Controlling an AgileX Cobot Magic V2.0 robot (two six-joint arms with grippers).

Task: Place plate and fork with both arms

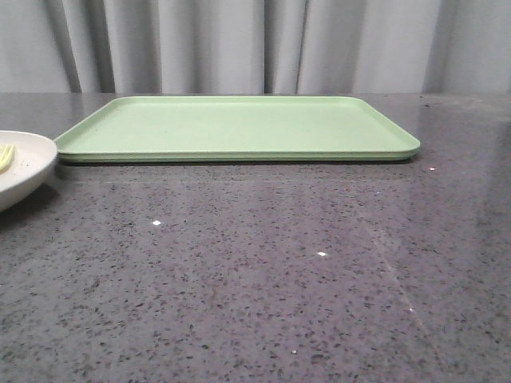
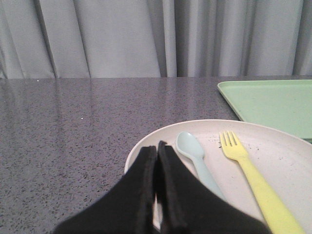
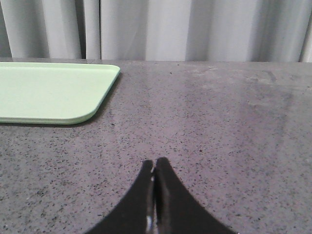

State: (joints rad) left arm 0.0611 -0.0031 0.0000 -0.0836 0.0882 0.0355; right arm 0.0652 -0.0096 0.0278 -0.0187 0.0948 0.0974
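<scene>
Left tool [image 2: 157,151]: fingers pressed together, nothing between them, tips above the near rim of the plate [image 2: 292,146]. Right tool [image 3: 154,165]: fingers likewise closed on nothing, over bare table [image 3: 219,122], well apart from any object.

Plate: cream-white, speckled, round, flat on the dark grey speckled table; at the far left edge of the front view, only partly in frame [image 1: 28,163]. Fork [image 2: 253,178]: pale yellow, lying inside the plate, tines toward the curtain [image 2: 122,39], handle toward the camera. Only a sliver of it at the left edge in the front view [image 1: 6,155]. Spoon [image 2: 195,156]: pale blue-grey, also in the plate, just beside the fork, roughly parallel to it, between the fork and the left tool; handle end hidden behind the black fingers.

Tray [image 1: 239,128]: flat, rectangular, light green, on the table just beyond and to the right of the plate, near it; touching or not, cannot tell. One rounded corner in the right wrist view [image 3: 53,92].
</scene>
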